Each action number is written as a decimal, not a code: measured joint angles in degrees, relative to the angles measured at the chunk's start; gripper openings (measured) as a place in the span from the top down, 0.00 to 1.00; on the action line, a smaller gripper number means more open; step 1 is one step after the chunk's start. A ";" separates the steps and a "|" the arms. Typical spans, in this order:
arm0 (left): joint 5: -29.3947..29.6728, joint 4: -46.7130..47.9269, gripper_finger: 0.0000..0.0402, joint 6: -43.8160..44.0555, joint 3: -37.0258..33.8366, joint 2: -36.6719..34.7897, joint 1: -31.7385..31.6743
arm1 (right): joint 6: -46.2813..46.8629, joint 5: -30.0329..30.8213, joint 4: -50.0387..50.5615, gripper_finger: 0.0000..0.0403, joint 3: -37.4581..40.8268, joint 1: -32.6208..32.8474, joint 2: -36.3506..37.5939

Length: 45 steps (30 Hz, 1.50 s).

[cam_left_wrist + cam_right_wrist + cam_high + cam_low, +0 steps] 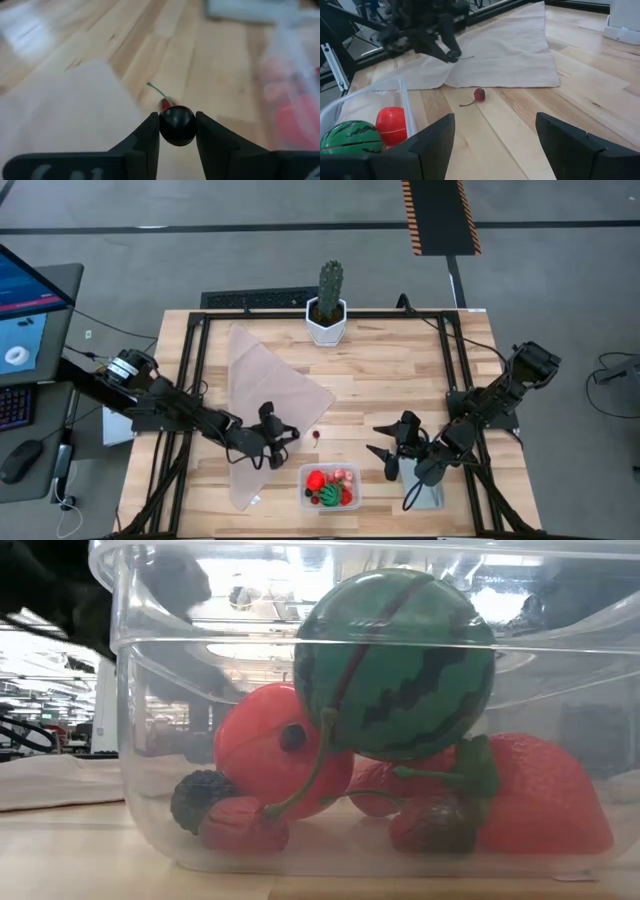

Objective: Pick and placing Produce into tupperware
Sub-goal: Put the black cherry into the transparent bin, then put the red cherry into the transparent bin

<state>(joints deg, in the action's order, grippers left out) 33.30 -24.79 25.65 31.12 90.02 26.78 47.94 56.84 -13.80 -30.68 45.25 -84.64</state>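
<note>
My left gripper (288, 434) hangs over the edge of the beige cloth (265, 390), shut on a dark cherry (176, 125). A red cherry with a green stem (479, 94) lies on the wood just past the cloth. The clear tupperware (330, 486) stands near the front edge. It holds a green striped ball (395, 662), red strawberries (540, 795) and dark cherries (240, 822). My right gripper (374, 438) waits open to the right of the tupperware, with nothing between its fingers. My left gripper pinches the dark cherry's round body (176, 125) between its two fingertips (145, 135). The fingers come from the table's left, slanting downward. The cherry is lifted clear of the cloth, and its thin stem (467, 57) sticks out past the fingers.
A cactus in a white pot (328, 305) stands at the far edge. A flat grey-blue lid (425, 496) lies under my right arm at the front right. Bare wood (400, 375) lies between the cloth and the right arm.
</note>
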 joint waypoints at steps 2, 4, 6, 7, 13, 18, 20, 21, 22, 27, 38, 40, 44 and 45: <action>-0.13 -0.01 0.78 -0.68 1.61 -0.01 0.67 | 0.02 -0.02 0.00 0.25 0.00 0.03 0.00; -0.84 -0.05 0.76 -0.95 3.20 -0.01 1.26 | 0.02 -0.01 0.00 0.25 0.00 -0.01 0.00; -1.17 0.02 0.74 -1.03 4.69 -0.01 2.05 | 0.02 0.00 0.00 0.25 0.00 -0.01 0.00; -1.60 -0.02 0.73 -1.32 5.45 -0.01 2.58 | 0.02 0.00 0.00 0.25 0.00 -0.01 0.00; -4.76 0.00 0.73 -1.19 8.44 -0.01 5.41 | 0.04 0.00 0.00 0.25 0.00 -0.01 0.00; -6.67 -3.33 0.76 -1.11 9.11 -0.01 8.37 | 0.04 0.00 0.02 0.25 0.00 -0.01 0.00; -9.79 -5.76 0.75 -3.05 9.15 0.01 9.16 | 0.06 0.00 0.02 0.25 0.00 -0.01 0.00; -11.33 -7.25 0.75 -3.95 9.16 0.42 9.44 | 0.05 0.00 0.03 0.25 0.00 -0.01 0.00; -12.69 -9.06 0.74 -4.57 9.19 1.13 9.65 | 0.06 0.00 0.02 0.25 0.00 -0.01 0.00; -15.49 -12.22 0.73 -2.76 9.21 6.14 9.23 | 0.07 0.00 0.04 0.25 0.00 -0.01 0.00; -13.53 -17.32 0.68 -4.61 9.80 8.56 7.89 | 0.10 0.00 0.03 0.25 0.00 -0.01 0.00; -12.25 -17.21 0.64 -4.08 9.78 8.56 7.93 | 0.11 0.00 0.03 0.25 0.00 -0.01 0.00; -10.96 -18.59 0.55 -4.12 9.78 8.56 7.94 | 0.13 0.00 0.02 0.25 0.00 -0.01 0.00; -10.95 -19.16 0.54 -4.13 9.78 8.56 7.94 | 0.19 0.00 0.02 0.25 0.00 -0.01 0.00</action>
<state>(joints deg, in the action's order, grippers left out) 22.35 -43.95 21.52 40.91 98.59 34.72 48.14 56.84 -13.78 -30.68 45.23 -84.64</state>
